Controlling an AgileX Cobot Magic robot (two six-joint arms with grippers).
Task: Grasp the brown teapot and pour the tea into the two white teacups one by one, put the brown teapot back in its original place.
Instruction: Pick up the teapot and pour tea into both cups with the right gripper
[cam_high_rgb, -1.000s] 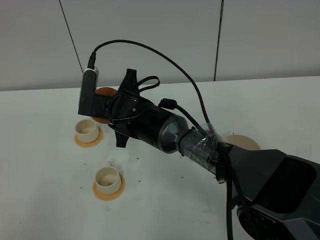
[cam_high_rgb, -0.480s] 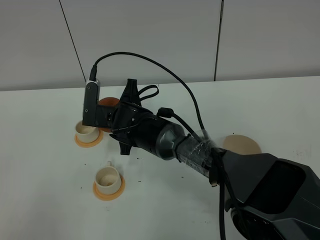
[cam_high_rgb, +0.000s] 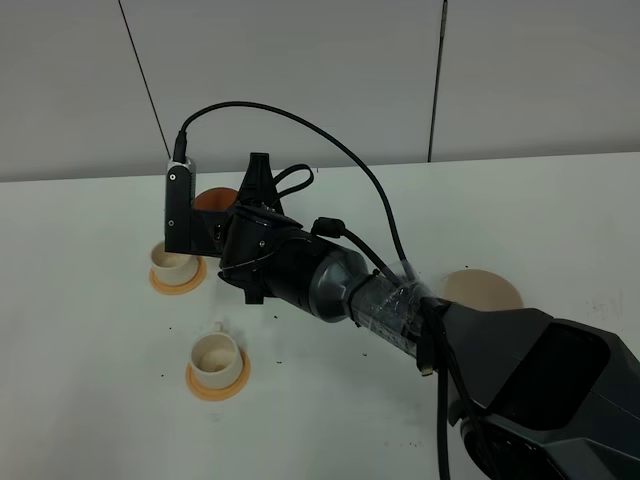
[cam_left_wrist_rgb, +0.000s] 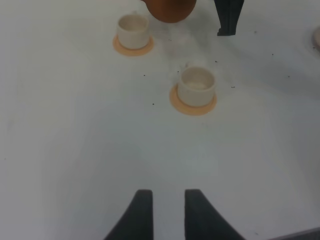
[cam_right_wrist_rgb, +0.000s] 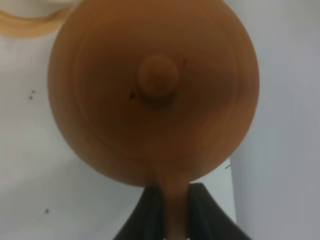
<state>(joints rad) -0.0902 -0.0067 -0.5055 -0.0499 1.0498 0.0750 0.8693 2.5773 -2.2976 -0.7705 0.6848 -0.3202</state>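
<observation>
Left wrist view: closest to the lens, the left gripper (cam_left_wrist_rgb: 163, 212) was shown with its two dark, tapered fingers (cam_left_wrist_rgb: 141, 216) set a narrow gap apart, nothing held between them, over the matte white table (cam_left_wrist_rgb: 70, 150). Beyond it, the nearer teacup (cam_left_wrist_rgb: 196, 85), a small cream cylinder with a smooth glaze, was seated on a flat, round, orange-tan saucer (cam_left_wrist_rgb: 176, 103). Farther off, the farther teacup (cam_left_wrist_rgb: 133, 30) was set on a matching saucer (cam_left_wrist_rgb: 120, 48), with the brown teapot (cam_left_wrist_rgb: 170, 9) just beside it.

From the right wrist camera, the teapot was viewed from above as a round, dull reddish clay body with faint concentric rings and a small lid knob (cam_right_wrist_rgb: 158, 75). Its thin handle (cam_right_wrist_rgb: 172, 200) was clamped between the closed black fingers of the right gripper (cam_right_wrist_rgb: 169, 212).

From the high camera, the teapot (cam_high_rgb: 213, 200) was held aloft over the farther teacup (cam_high_rgb: 175, 262), well apart from the flat beige coaster (cam_high_rgb: 482, 290).
</observation>
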